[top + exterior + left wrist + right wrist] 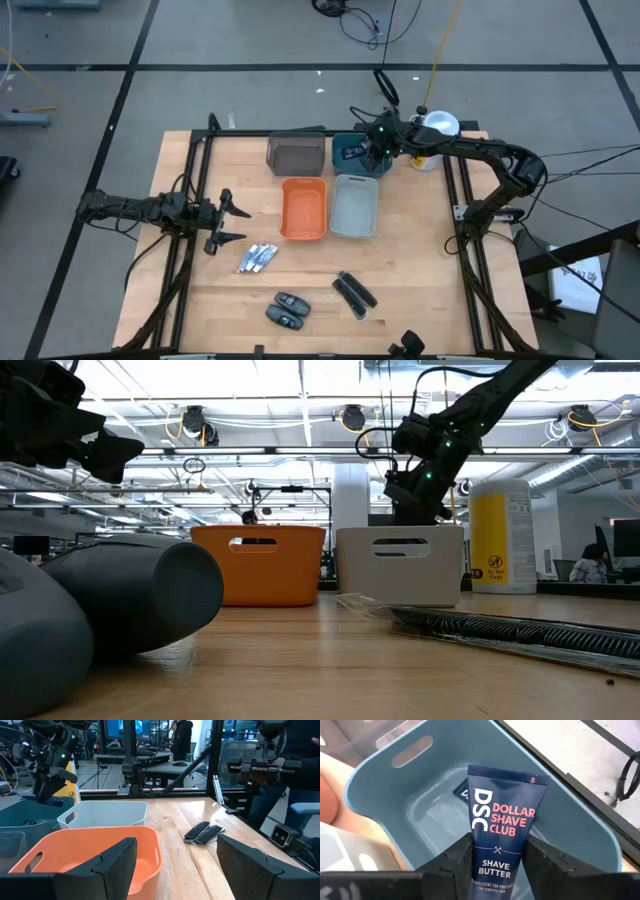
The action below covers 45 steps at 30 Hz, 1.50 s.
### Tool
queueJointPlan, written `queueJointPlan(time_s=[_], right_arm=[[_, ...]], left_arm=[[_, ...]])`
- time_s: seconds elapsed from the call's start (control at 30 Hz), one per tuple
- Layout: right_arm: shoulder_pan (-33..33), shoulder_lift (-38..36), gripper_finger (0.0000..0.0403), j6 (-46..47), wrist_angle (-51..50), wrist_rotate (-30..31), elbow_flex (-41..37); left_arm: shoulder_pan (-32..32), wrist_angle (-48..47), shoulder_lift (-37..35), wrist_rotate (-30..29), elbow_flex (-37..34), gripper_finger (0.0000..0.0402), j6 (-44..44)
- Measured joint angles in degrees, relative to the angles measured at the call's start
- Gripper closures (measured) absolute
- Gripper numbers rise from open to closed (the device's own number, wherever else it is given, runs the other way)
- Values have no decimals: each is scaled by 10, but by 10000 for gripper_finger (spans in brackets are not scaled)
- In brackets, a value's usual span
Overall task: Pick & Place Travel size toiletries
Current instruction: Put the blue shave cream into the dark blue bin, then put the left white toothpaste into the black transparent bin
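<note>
My right gripper (376,150) (496,857) hangs over the teal bin (346,140) at the far side of the table, shut on a dark blue tube (502,827). A second dark blue tube (462,793) lies on the floor of that bin. On the near half of the table lie three silvery-white tubes (257,258), two dark grey ovals (287,310) and two slim black bars (355,293) (202,832). My left gripper (226,224) (175,870) waits open at the table's left, level, facing the orange bin (304,208). My right gripper pinches the dark blue tube between its two fingers (457,857), one on each side edge of the lower half (495,862); the cap end is hidden behind the fingers. The fingers point down into the teal bin. The tube is lifted clear, its flat crimped end (509,773) leading downward.
A grey bin (297,153) stands left of the teal one; a pale grey bin (354,205) stands beside the orange one. A yellow-and-white canister (435,135) (502,535) sits at the far right. A person (295,780) stands beyond the table. Bare wood lies right of the bins.
</note>
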Motion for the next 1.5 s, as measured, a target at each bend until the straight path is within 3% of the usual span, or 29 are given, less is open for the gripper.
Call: queueJointPlan(time_s=[0.37, 0.8, 1.03, 1.5], right_arm=[[0, 0, 163, 1, 7, -1, 0], [29, -57, 164, -2, 41, -22, -1], [107, -122, 171, -1, 67, -21, -18], [351, -304, 177, 17, 305, -21, -207]], left_arm=[[0, 0, 0, 0, 0, 128, 0], [0, 0, 0, 0, 0, 128, 0], [0, 0, 0, 0, 0, 128, 0], [0, 0, 0, 0, 0, 128, 0]])
